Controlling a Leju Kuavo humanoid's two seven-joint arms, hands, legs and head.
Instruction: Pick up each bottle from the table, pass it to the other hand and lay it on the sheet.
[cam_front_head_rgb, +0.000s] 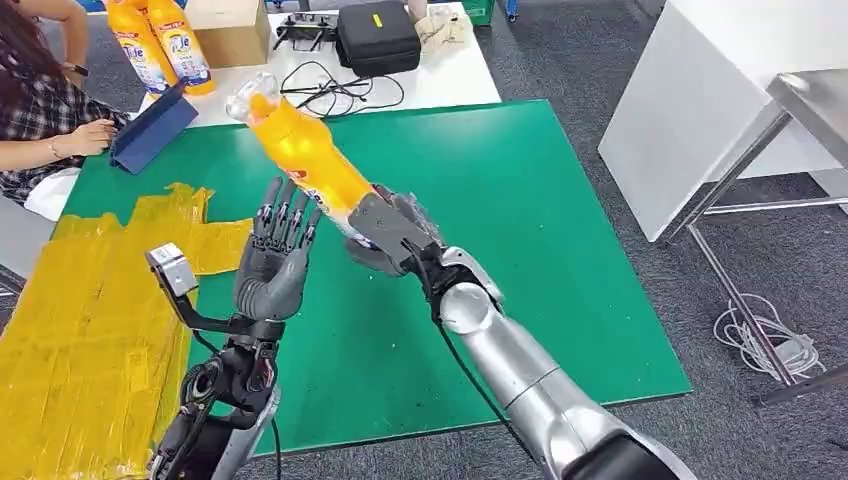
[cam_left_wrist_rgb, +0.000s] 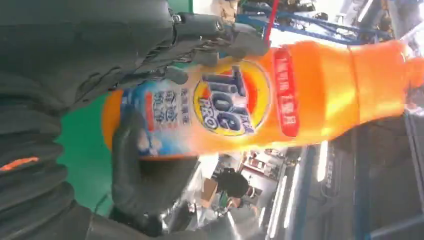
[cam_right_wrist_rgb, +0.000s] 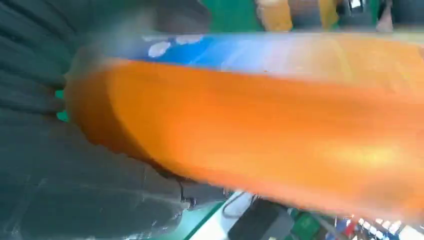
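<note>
An orange detergent bottle (cam_front_head_rgb: 300, 150) with a clear cap is held in the air over the green mat (cam_front_head_rgb: 520, 200), tilted so its cap points to the far left. My right hand (cam_front_head_rgb: 390, 235) grips its base end. My left hand (cam_front_head_rgb: 275, 250) stands upright just left of the bottle's lower body, fingers (cam_left_wrist_rgb: 210, 30) stretched straight along the label and not closed around it. The bottle (cam_left_wrist_rgb: 300, 95) lies across the left wrist view, and its orange side (cam_right_wrist_rgb: 275, 135) sits close in the right wrist view. The yellow sheet (cam_front_head_rgb: 80, 330) lies at the near left.
Two more orange bottles (cam_front_head_rgb: 165, 45) stand on the white far table beside a cardboard box (cam_front_head_rgb: 230, 30), a black case (cam_front_head_rgb: 378, 35) and cables. A person (cam_front_head_rgb: 40, 110) sits at the far left with a blue tablet (cam_front_head_rgb: 150, 130). White and metal tables (cam_front_head_rgb: 700, 120) stand to the right.
</note>
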